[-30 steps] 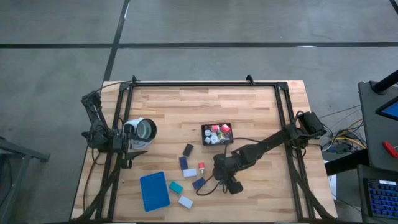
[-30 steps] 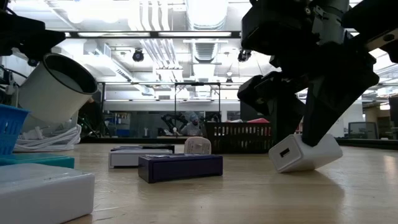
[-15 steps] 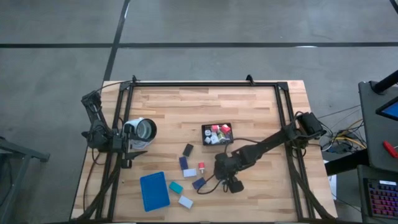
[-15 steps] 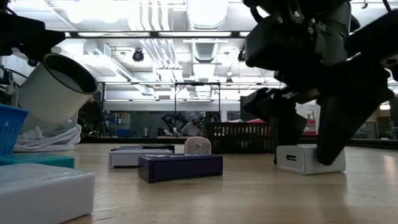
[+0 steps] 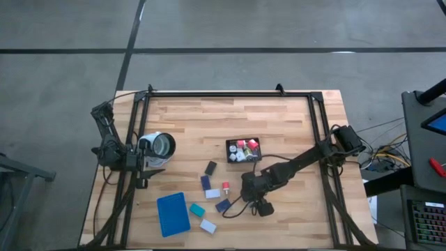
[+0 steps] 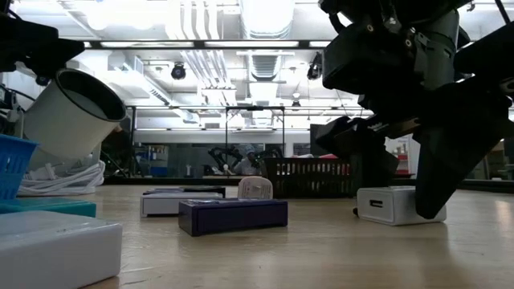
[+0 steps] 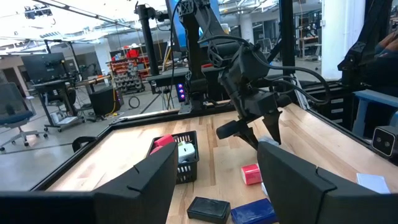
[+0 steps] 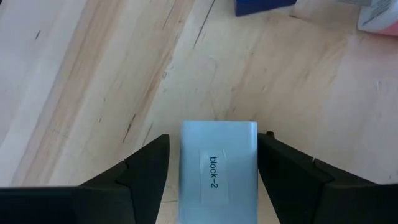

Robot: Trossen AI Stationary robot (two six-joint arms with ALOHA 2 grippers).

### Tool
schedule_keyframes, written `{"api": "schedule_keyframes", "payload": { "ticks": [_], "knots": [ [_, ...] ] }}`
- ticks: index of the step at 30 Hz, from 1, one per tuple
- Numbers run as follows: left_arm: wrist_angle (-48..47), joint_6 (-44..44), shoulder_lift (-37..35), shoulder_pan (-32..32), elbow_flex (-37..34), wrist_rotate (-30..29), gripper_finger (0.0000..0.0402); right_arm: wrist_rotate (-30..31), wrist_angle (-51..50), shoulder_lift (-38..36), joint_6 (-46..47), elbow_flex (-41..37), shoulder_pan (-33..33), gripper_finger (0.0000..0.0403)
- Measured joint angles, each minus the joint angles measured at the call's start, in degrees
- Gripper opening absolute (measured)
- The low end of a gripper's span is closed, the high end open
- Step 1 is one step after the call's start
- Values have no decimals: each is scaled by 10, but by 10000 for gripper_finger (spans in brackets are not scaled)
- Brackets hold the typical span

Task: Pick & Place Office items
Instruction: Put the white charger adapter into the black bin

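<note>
A white block (image 8: 219,167) labelled "block-2" lies flat on the wooden table (image 5: 279,122), also seen in the low view as the white block (image 6: 397,205). My right gripper (image 8: 212,180) slants down over it, open, one finger on each side of the block. In the high view my right gripper (image 5: 259,206) hides the block. More office items lie to its left: a navy block (image 5: 223,205), a red and pink piece (image 5: 226,187), a teal block (image 5: 197,209). My left gripper (image 7: 214,180) waits open at the table's left edge with nothing between its fingers. My right gripper stands astride the white block's two long sides, coming from above on a slant. A strip of table shows between one finger (image 8: 146,171) and the block. The other finger (image 8: 283,171) stands right against the block's side (image 8: 254,155); whether it touches, I cannot tell.
A black mesh basket (image 5: 242,150) with red, pink and white pieces stands at mid-table, behind the gripper. A flat blue tray (image 5: 173,214) lies near the front left. A white cup (image 5: 159,145) hangs by the left arm. Bare wood lies to the right.
My right gripper has opened and let go of the white block. A second ago the block was tilted between the fingers with one corner on the table; now it lies flat on the wood between the spread fingers.
</note>
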Motion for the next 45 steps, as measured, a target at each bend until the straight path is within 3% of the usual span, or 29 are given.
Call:
{"api": "schedule_keyframes", "payload": {
  "ticks": [9,22,40,45],
  "knots": [
    [0,0,0,0,0,0,225,0,-1,0,0,0,0,224],
    [0,0,0,0,0,0,225,-1,-3,-1,0,0,0,171],
    [0,0,0,0,0,0,225,1,-21,-12,-47,5,-1,176],
    [0,0,0,0,0,0,225,1,-65,-34,-6,28,-6,176]
  ]
}}
